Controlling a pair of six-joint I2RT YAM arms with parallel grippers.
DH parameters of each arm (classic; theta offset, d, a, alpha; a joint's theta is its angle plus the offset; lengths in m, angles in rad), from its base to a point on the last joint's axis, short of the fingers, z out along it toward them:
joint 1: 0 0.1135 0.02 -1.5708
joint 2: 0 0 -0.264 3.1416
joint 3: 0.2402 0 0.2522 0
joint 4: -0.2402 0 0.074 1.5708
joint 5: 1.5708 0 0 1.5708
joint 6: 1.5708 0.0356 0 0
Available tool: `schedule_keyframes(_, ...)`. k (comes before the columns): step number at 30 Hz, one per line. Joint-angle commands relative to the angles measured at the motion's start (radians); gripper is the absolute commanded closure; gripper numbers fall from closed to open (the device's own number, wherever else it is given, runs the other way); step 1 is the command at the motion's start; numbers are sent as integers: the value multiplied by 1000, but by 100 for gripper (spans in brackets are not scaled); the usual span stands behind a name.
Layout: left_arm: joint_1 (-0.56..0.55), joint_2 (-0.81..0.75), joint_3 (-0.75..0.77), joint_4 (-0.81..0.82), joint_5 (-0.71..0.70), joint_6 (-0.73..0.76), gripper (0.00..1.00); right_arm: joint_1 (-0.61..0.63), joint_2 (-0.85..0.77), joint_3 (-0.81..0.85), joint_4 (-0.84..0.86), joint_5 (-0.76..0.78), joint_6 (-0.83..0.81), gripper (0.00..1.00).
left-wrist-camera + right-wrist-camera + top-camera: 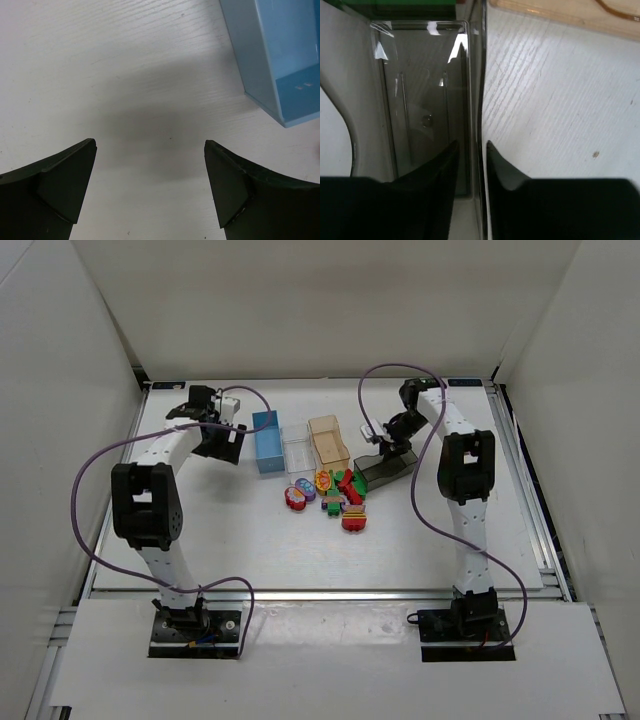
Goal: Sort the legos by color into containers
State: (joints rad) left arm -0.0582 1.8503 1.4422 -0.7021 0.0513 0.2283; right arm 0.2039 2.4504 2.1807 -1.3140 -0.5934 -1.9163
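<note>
A pile of legos [335,495] in red, green, yellow, purple and orange lies mid-table. Behind it stand the light blue bin [266,443], the clear bin [296,447] and the peach bin [328,440]. The smoky grey bin [385,470] lies at an angle to the right of the pile. My right gripper [472,147] is shut on the grey bin's side wall [477,90], one finger inside and one outside; in the top view it [392,445] is at the bin's far end. My left gripper [150,150] is open and empty over bare table, left of the blue bin [280,55].
The peach bin's edge [560,10] shows at the top right of the right wrist view, and a green brick [400,2] lies beyond the grey bin. White walls enclose the table. Purple cables loop off both arms.
</note>
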Motion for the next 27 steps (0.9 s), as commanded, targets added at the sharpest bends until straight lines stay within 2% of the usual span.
schedule_keyframes(1,4,1,38,-5,-5,2,0,-3,12,65,-44,10,26,70)
schedule_keyframes(3,3,6,41,-5,-1,0,1,-3,1,62,-59,12,45,77)
schedule_keyframes(4,4,12,46,-5,5,-3,1,-4,-7,57,-57,7,74,85)
schedule_keyframes(8,0,24,63,-11,15,-12,0,-18,-79,-5,-15,-22,196,99)
schedule_keyframes(13,-5,30,83,-17,19,-37,1,-50,-139,-71,73,-37,405,100)
schedule_keyframes(18,-8,49,116,-37,39,-46,1,-83,-162,-96,185,-48,534,100)
schedule_keyframes(23,-12,67,149,-54,38,-52,1,-86,-24,125,191,-29,710,100)
schedule_keyframes(25,-14,69,155,-57,32,-58,1,-86,18,197,223,-19,836,100)
schedule_keyframes(27,-14,70,155,-60,27,-58,1,-83,27,214,272,-19,943,100)
